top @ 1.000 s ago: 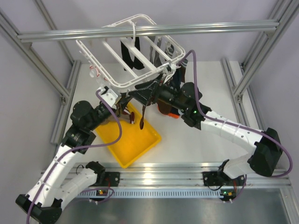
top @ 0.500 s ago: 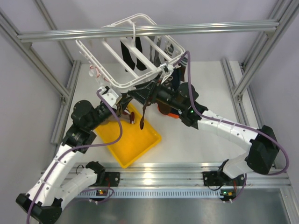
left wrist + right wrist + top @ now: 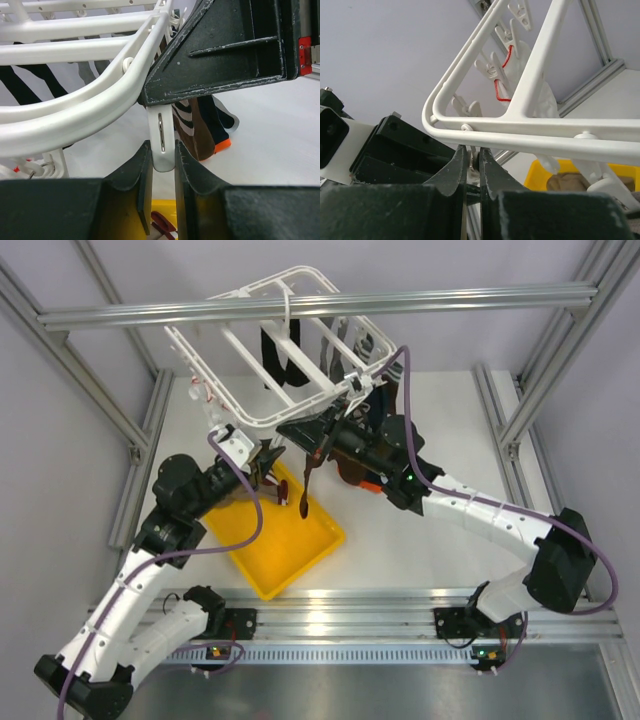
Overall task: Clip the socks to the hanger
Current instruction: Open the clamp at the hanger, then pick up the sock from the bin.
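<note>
The white hanger [image 3: 197, 373] hangs tilted from the overhead bar, with black socks [image 3: 280, 355] clipped on it. Both grippers meet under its near rim [image 3: 75, 115]. My left gripper [image 3: 162, 150] is shut on the lower end of a white clip [image 3: 161, 156]. My right gripper [image 3: 472, 150] has its jaws almost together on a thin white and dark piece just below the hanger [image 3: 535, 140], at the top of that clip. A dark brown sock [image 3: 304, 490] dangles below the grippers [image 3: 318, 432]; what holds it is hidden. More socks [image 3: 355, 470] hang from the hanger.
A yellow tray [image 3: 270, 560] sits under the left gripper [image 3: 268, 455], with a sock in it. Several free clips [image 3: 492, 70] and a red cord [image 3: 502, 80] hang at the hanger's left end. Aluminium posts frame the table.
My right gripper's jaws have gone from wide open to nearly together under the rim. The hanger has shifted slightly. The left gripper keeps its hold on the clip.
</note>
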Motion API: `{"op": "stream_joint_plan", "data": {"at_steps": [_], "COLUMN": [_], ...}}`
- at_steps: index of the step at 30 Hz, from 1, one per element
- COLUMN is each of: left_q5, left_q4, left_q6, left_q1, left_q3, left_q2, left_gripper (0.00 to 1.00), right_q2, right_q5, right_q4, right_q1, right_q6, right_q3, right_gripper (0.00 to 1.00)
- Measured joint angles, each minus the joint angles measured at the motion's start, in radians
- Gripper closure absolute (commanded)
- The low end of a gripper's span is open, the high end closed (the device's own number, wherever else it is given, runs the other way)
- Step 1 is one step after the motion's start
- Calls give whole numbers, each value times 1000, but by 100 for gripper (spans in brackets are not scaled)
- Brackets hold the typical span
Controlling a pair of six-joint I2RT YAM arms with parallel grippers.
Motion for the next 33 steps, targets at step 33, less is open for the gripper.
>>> {"op": "stream_joint_plan", "data": {"at_steps": [33], "left_q5": [-24], "left_q4": [-571], "left_q6": [394], "left_q1": [-4], "left_q3": [-103], "left_q2": [143], "left_gripper": [56], "right_q2": [-44], "right_q5": [15], "right_q4": [-49], "right_q1": [-42], "right_q6": [9], "right_q3": [-18], "right_gripper": [100]}}
